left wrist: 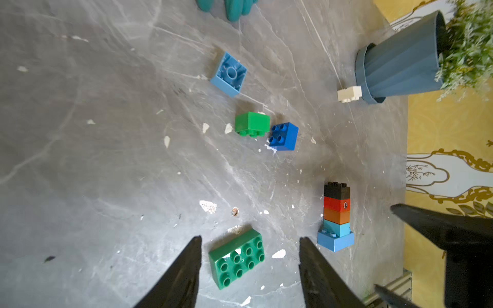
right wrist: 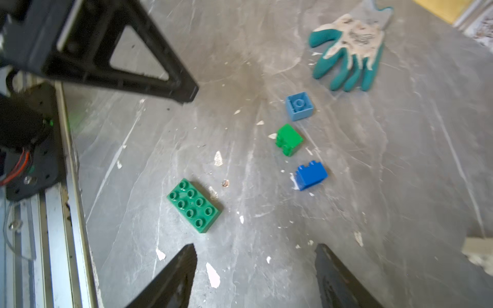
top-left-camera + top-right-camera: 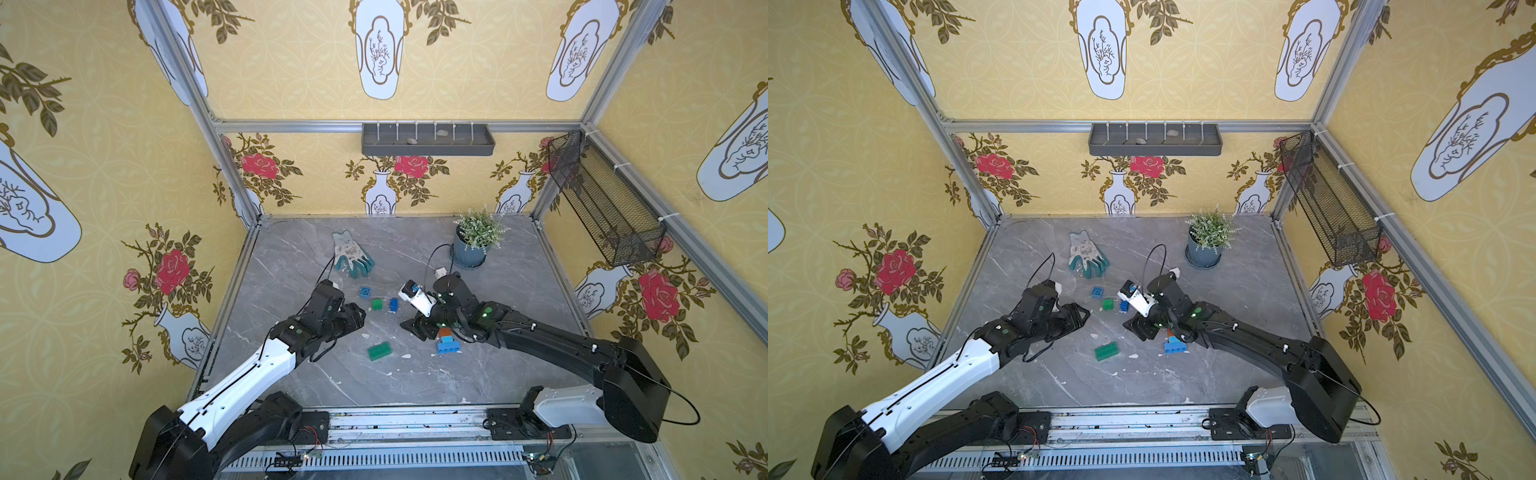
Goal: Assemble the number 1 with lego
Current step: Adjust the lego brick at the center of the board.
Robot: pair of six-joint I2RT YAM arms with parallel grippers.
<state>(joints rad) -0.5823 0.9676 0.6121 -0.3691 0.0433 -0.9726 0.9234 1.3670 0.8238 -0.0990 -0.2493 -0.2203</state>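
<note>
The left gripper [image 1: 250, 238] and right gripper [image 2: 256, 245] hang spread and empty near the long green brick [image 1: 237, 258]; the stack [image 1: 336, 217] sits close to it.

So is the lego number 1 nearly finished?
Partly. A five-brick stack stands built, blue base up to black. The left gripper and right gripper hang open, empty. Lying loose: long green brick, green square, blue square, light blue square, white brick.

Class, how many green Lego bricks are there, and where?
2. The long green brick lies studs up, nearest the front. The small green brick lies on its side between the light blue brick and the dark blue brick. Others may be hidden.
</note>
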